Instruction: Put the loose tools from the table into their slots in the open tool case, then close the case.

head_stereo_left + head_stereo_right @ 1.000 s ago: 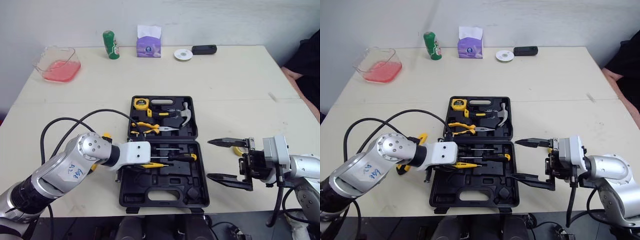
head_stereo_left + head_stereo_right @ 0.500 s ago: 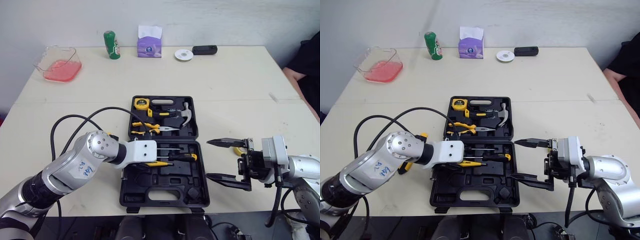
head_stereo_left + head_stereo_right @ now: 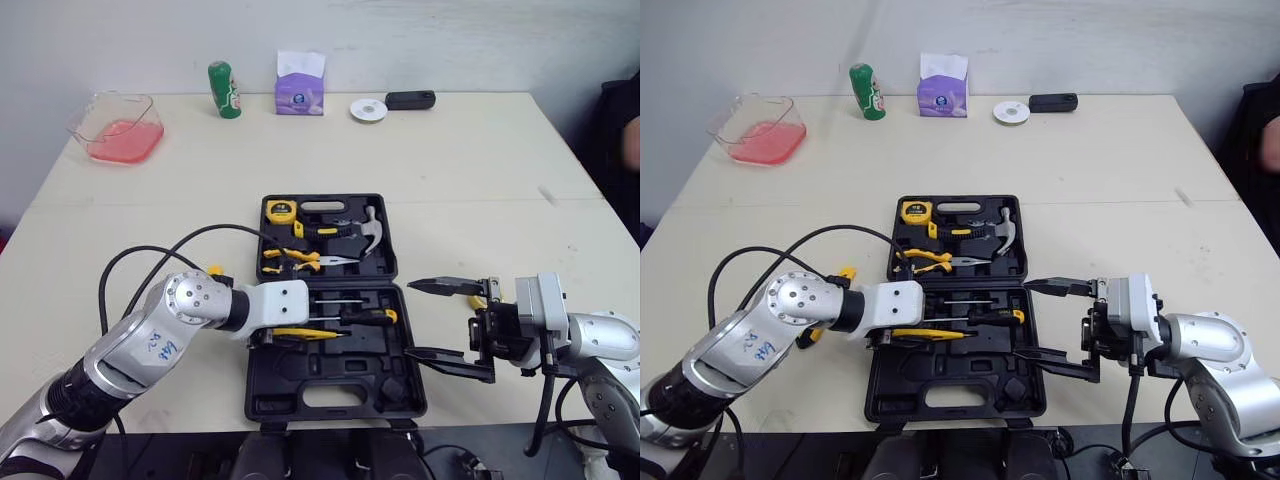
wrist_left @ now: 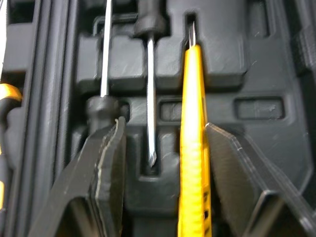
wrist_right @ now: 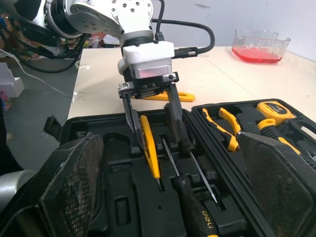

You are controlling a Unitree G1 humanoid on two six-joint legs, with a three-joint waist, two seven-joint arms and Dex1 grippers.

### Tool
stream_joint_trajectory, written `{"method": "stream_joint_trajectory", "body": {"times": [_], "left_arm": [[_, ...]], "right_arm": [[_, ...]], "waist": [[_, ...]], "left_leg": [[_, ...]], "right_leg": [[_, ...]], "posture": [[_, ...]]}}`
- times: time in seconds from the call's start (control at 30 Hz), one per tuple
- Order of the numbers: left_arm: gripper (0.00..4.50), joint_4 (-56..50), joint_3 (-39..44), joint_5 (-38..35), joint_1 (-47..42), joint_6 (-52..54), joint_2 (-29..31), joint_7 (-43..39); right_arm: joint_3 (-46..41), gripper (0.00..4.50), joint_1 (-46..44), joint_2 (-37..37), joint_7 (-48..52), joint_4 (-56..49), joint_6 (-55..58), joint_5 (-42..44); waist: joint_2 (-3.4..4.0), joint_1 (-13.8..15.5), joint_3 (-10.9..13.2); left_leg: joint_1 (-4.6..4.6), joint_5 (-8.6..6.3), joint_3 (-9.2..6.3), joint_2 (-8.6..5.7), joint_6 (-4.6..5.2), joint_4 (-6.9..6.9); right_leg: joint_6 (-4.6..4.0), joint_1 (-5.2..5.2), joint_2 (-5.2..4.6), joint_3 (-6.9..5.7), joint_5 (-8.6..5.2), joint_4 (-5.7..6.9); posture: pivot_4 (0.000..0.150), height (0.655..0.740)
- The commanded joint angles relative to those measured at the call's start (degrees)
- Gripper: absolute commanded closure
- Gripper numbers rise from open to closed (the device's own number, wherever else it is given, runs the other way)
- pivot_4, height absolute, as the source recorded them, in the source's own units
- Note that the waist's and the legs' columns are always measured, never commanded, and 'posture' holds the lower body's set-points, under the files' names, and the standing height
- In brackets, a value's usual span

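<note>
Over case [image 3: 335,396] front half | left gripper [image 4: 164,129] stood spread astride yellow tool [image 4: 192,148], whose long axis paralleled screwdrivers [image 4: 149,98] | right gripper [image 3: 409,318] gaped empty right of case.

Open tool case [image 3: 330,372] at front of table [image 3: 470,170]; bottle [image 3: 222,90], tissue box [image 3: 300,92] at back; bowl [image 3: 116,127] back-left.

A clear tub [image 3: 120,97] holding red liquid [image 3: 118,138] sits at the far left. To its right, near the wall [image 3: 450,40], stand a green bottle [image 3: 223,90], upright, and a purple tissue box [image 3: 300,88] with a white tissue sticking up. Further right lies a white disc [image 3: 368,108], with a black device [image 3: 410,100] just beside it. A person [image 3: 615,170] in dark clothing shows at the right edge.
</note>
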Motion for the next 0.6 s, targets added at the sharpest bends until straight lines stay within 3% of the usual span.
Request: {"method": "stream_joint_trajectory", "body": {"times": [0.03,0.13,0.37,0.57,0.6], "left_arm": [[1.76,-1.1,1.5,-1.6,1.0,-2.9,0.4,-2.1],[1.76,-0.3,5.0,-2.3,1.6,-6.8,0.1,-1.9],[1.76,4.2,17.6,-12.8,3.3,-17.5,-5.3,-4.8],[1.76,8.6,21.7,-15.1,7.1,-25.4,-6.5,-7.3],[2.28,9.4,22.6,-16.2,8.4,-25.9,-6.4,-8.2]], "right_arm": [[-1.0,0.00,-0.2,-0.3,-0.2,-2.1,0.0,0.6],[-0.7,0.00,0.0,-0.2,-0.5,-2.3,0.1,0.6],[-0.4,0.00,-0.3,-0.1,-0.7,-1.7,0.0,0.5],[-0.2,0.00,-0.7,0.1,-0.7,-1.0,-0.3,0.2],[-0.2,0.00,-0.7,0.2,-0.7,-0.8,-0.4,0.1]], "waist": [[0.00,0.0,0.0],[0.00,0.1,0.0],[0.00,0.3,0.0],[0.00,0.3,0.0],[0.01,0.3,0.0]], "left_leg": [[0.00,0.00,0.00,0.00,0.00,0.00],[0.00,0.00,-0.01,0.01,0.00,0.03],[-0.01,0.00,-0.01,0.02,0.01,0.03],[0.01,0.00,0.00,0.02,0.00,0.06],[0.01,-0.01,0.02,0.00,0.02,0.06]], "right_leg": [[0.00,0.00,0.00,0.00,0.00,0.01],[0.00,0.00,0.00,0.00,0.00,0.02],[0.00,0.01,-0.02,-0.01,0.00,0.02],[0.01,0.01,0.00,-0.07,0.01,0.05],[0.04,0.01,-0.01,-0.08,0.02,0.04]], "posture": [[0.150,0.7400],[0.150,0.7400],[0.150,0.7400],[0.150,0.7400],[0.150,0.7400]]}}
